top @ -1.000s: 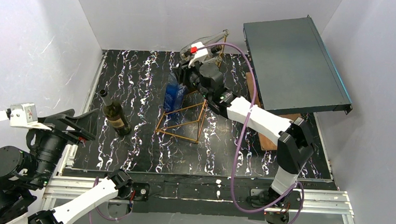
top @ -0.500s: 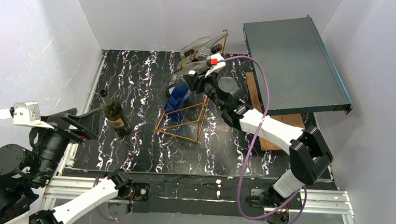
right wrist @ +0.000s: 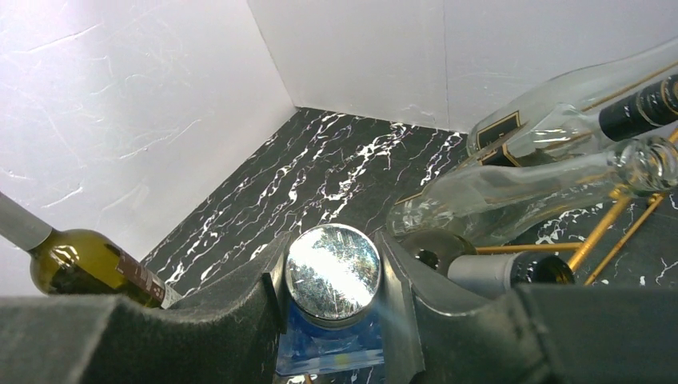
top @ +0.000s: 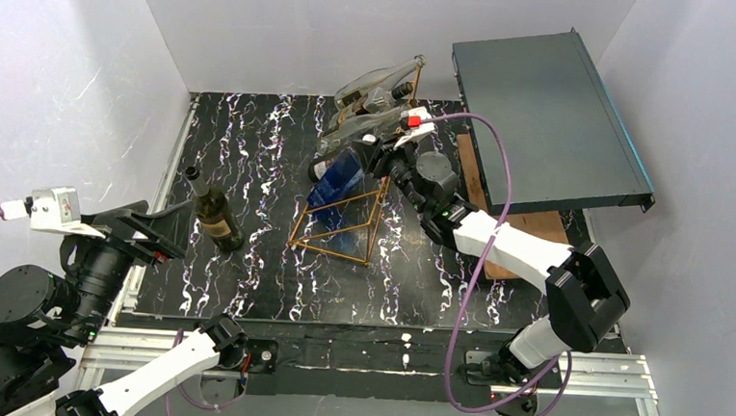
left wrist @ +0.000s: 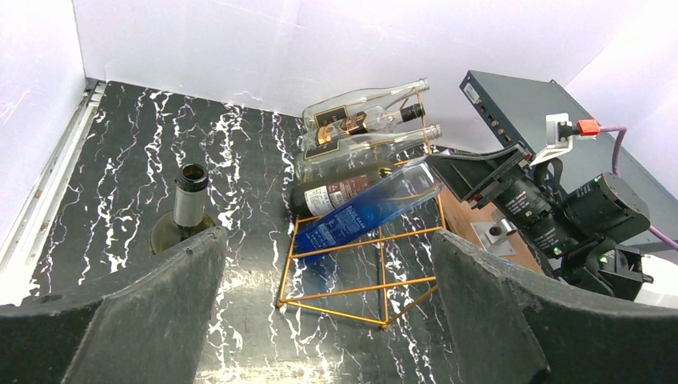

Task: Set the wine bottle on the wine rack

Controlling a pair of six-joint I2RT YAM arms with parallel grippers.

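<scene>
A blue wine bottle (top: 337, 182) lies slanted across the rungs of the copper-gold wire wine rack (top: 339, 227), base low to the left. My right gripper (top: 375, 156) is shut on its silver-capped neck (right wrist: 333, 274); the blue shoulder (right wrist: 328, 348) shows below the cap. In the left wrist view the blue bottle (left wrist: 368, 210) lies on the rack (left wrist: 376, 272). Three clear bottles (top: 377, 78) and a dark bottle (left wrist: 344, 188) lie on the rack's far end. My left gripper (top: 145, 233) is open and empty at the near left.
A green wine bottle (top: 214, 213) stands upright on the marbled table left of the rack; it also shows in the left wrist view (left wrist: 185, 210). A dark flat box (top: 544, 113) leans at the back right above a wooden board (top: 501, 260). White walls enclose the table.
My right gripper has swung right and tipped the blue bottle from near upright down onto the rack. The left arm has barely moved.
</scene>
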